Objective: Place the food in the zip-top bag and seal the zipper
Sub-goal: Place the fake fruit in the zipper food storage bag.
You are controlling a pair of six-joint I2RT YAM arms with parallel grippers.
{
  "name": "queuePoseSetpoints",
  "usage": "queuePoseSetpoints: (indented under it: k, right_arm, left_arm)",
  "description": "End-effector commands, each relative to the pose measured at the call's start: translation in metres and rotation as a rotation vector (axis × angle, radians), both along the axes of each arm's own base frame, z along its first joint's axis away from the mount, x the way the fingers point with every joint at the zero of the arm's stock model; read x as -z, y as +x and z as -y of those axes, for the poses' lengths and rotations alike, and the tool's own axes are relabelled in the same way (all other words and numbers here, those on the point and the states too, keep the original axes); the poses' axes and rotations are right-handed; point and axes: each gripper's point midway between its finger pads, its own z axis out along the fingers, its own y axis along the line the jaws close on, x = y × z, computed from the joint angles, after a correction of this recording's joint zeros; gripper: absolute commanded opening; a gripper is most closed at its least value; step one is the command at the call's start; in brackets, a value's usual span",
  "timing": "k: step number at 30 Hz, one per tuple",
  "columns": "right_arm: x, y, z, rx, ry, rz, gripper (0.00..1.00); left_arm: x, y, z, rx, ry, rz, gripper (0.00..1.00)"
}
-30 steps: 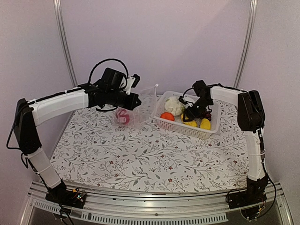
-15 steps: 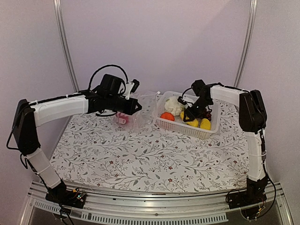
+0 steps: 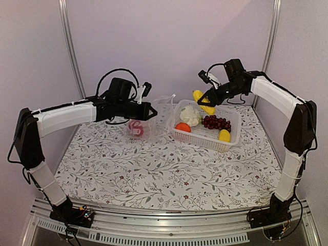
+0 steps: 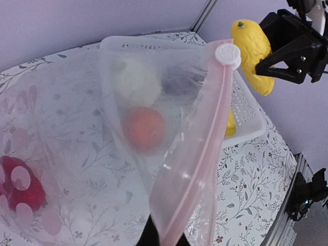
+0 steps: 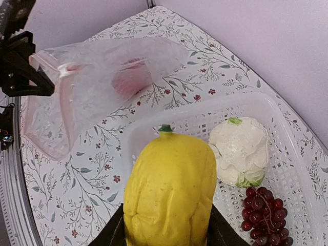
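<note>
Yellow food piece [image 5: 171, 195] lengthwise between right fingers [image 5: 225, 237], stem forward

A long yellow piece [image 5: 169, 189] with a green stem tip is sitting clamped in the right gripper [image 3: 206, 101], raised. Below that gripper, a white cauliflower [image 3: 190, 115], an orange fruit [image 3: 183, 127], a dark grape bunch [image 3: 216, 123] and a second yellow piece [image 3: 224, 136] are lying. The clear zip-top bag [image 4: 92, 118] is hanging from the left gripper [image 3: 151, 110], which is pinching it at the pink zipper [image 4: 197, 154]. A red piece [image 3: 136, 128] is resting inside.
</note>
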Motion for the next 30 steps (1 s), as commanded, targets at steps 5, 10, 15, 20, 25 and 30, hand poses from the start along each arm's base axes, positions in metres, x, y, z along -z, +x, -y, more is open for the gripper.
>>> queuePoseSetpoints:
  k: [5, 10, 15, 20, 25, 30]
  right_arm:
    - [-0.119, -0.062, -0.027, -0.257, 0.339, 0.136, 0.38]
    - [-0.171, -0.089, -0.041, -0.355, 0.461, 0.196, 0.36]
    - [-0.198, -0.109, -0.058, -0.413, 0.518, 0.237, 0.36]
    - [-0.218, -0.123, -0.07, -0.464, 0.567, 0.251, 0.35]
    - [-0.234, -0.138, -0.084, -0.514, 0.606, 0.253, 0.35]
    - [-0.231, -0.134, -0.097, -0.51, 0.612, 0.26, 0.35]
  left_arm:
    - [-0.043, 0.014, 0.017, -0.036, -0.182, -0.037, 0.0]
    - [-0.061, 0.007, 0.028, -0.021, -0.224, -0.055, 0.0]
    - [-0.083, -0.005, 0.045, 0.018, -0.266, -0.069, 0.0]
    - [-0.108, -0.017, 0.058, 0.051, -0.316, -0.073, 0.0]
    - [-0.117, -0.025, 0.065, 0.074, -0.353, -0.112, 0.0]
    - [-0.124, -0.035, 0.072, 0.107, -0.372, -0.128, 0.0]
